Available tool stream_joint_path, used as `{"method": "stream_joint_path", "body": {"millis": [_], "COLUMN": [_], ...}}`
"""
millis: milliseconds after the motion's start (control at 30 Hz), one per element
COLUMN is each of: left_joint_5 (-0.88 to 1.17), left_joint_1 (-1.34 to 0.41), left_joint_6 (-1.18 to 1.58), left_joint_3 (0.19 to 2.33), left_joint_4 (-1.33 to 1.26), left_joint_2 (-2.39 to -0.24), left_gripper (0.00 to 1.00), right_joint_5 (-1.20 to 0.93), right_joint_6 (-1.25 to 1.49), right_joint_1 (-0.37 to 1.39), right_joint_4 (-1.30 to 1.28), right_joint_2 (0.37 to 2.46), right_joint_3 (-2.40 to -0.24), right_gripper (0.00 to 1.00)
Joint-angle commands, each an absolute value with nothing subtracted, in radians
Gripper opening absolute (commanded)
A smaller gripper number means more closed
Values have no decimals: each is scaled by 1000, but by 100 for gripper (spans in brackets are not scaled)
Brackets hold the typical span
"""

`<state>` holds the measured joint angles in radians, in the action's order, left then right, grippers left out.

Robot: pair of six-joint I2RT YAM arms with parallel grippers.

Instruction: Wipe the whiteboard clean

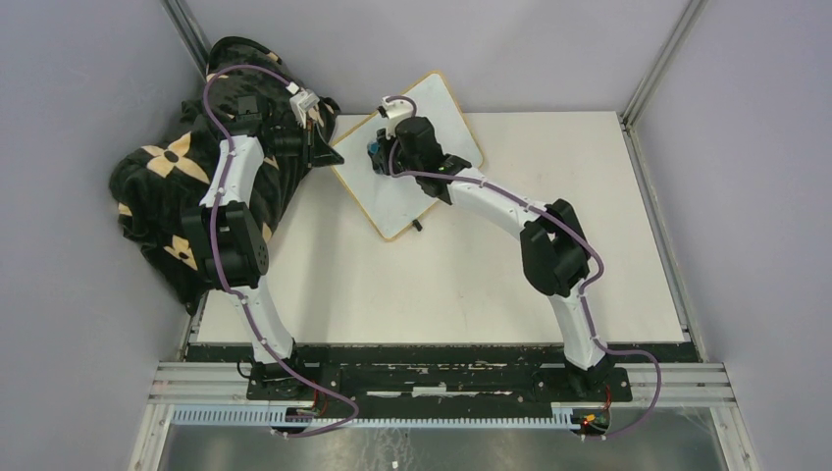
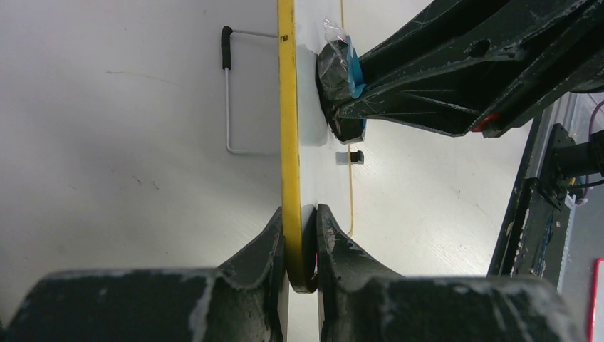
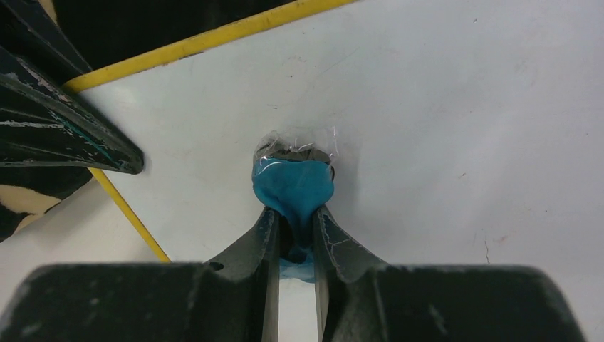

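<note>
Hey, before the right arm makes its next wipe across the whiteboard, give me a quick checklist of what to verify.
1. Left fingers clamped on the whiteboard frame: ok.
2. Right fingers closed on the blue eraser: ok.
3. Eraser pad pressed against the board face: ok.
4. Board face clean: cannot tell; faint marks show beside the eraser, and the arm hides part of the face from above.
5. Board's feet resting on the table: cannot tell.

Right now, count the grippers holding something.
2. The left gripper clamps the whiteboard by its frame; the right gripper holds a blue eraser against its face.
</note>
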<state>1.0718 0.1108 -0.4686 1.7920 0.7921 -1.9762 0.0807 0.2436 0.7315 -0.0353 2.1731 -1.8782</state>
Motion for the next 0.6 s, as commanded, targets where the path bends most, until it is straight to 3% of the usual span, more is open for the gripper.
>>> {"method": "stream_joint_path", "body": {"millis": [0, 267, 567], "left_joint_5": [1009, 1005, 1016], "left_joint_1": [74, 74, 75], "left_joint_6": [-522, -520, -522], "left_joint_3": [1771, 1775, 1770], "left_joint_4": [816, 816, 816], "left_joint_2": [-1961, -1954, -1965], "left_gripper": [3, 3, 3], "right_joint_5": [73, 112, 42], "right_joint_6": [252, 298, 298], "right_joint_1": [659, 525, 617], "right_joint_4": [-27, 73, 86], "right_joint_2": [2196, 2057, 2076], "right_joint_3": [-1899, -1651, -1644], "right_gripper": [1, 1, 1]}}
